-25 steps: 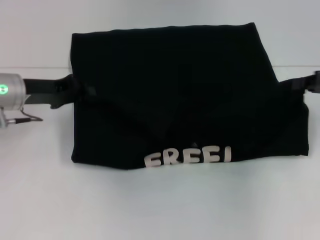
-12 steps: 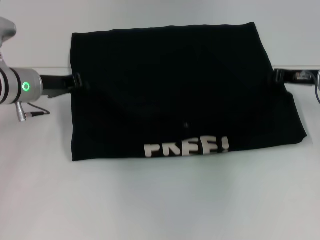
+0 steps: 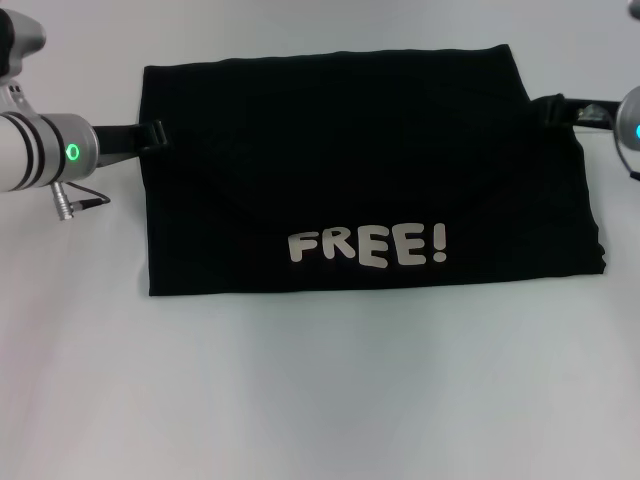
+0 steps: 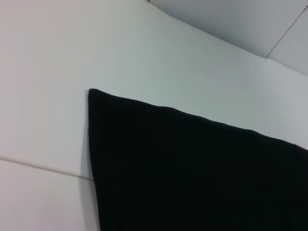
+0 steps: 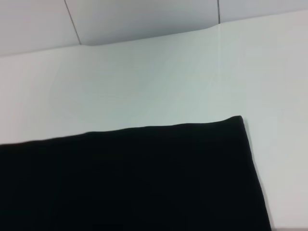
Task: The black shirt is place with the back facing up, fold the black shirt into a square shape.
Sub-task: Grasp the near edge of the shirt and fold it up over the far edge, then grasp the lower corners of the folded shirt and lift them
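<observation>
Since a second ago, the folded layer of the black shirt (image 3: 370, 170) has dropped and flattened: the white lettering "FREE!" (image 3: 367, 246), which was crumpled at the near fold line, now reads cleanly and sits a little farther back from the near edge. Your two arms have also shifted toward the far side of the worktop (image 3: 320, 400), each staying at its own side of the cloth.

You now have the shirt lying flat on the white worktop as a wide rectangle, clearly broader than it is deep, so it is not yet square. Its near edge is straight on the left and slightly ragged at the right corner, where the right side slants outward toward you.

Your left gripper (image 3: 152, 135) sits at the shirt's left edge, near the far corner, black against the black cloth. You cannot tell from the head view whether its fingers are open or pinching the fabric. Your right gripper (image 3: 552, 108) is at the right edge, also near the far corner, and its fingers are just as hard to read.

The left wrist view shows you only a corner of the shirt (image 4: 192, 173) lying on the pale surface, with none of that arm's own fingers visible. The right wrist view is much the same: a flat span of the cloth (image 5: 130, 178) ending in a squared corner, no fingers visible.
</observation>
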Controlling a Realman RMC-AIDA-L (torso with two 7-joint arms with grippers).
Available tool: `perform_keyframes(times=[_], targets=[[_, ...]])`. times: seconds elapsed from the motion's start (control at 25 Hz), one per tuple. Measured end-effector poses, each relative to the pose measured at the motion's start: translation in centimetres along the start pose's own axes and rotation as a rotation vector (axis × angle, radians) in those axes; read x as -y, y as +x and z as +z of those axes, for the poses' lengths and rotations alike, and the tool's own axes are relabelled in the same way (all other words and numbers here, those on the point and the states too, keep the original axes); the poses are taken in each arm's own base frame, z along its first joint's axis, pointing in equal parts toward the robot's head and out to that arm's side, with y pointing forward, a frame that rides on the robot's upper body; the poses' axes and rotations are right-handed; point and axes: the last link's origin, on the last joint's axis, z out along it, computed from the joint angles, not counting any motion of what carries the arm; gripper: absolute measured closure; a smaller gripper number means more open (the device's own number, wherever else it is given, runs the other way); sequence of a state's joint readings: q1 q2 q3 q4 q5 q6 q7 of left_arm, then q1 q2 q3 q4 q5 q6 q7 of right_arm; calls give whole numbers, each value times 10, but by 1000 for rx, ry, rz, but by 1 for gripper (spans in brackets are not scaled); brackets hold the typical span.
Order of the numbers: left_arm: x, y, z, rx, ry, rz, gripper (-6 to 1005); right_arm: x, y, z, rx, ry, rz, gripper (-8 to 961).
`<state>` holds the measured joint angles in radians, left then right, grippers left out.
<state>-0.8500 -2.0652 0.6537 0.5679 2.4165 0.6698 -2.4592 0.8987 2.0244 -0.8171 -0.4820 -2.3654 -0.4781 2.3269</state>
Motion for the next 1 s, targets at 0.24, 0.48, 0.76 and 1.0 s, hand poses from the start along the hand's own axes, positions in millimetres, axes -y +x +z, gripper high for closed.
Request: perform_keyframes(times=[0.24,0.48,0.76,1.0], targets=[[-3,-2,3,-5,18,33,952,-10,7,8,0,29,-57,851],[-8,-4,5,20,13,86,935,-10,6,5,-45,-16,-48,847],[-13,4,-8,111,-69,-28,819,2,-17,-12,-140,-82,34,842],[6,10,-50,225,-193,-165,610,-2,-41,-38,-196,-172,121,579]])
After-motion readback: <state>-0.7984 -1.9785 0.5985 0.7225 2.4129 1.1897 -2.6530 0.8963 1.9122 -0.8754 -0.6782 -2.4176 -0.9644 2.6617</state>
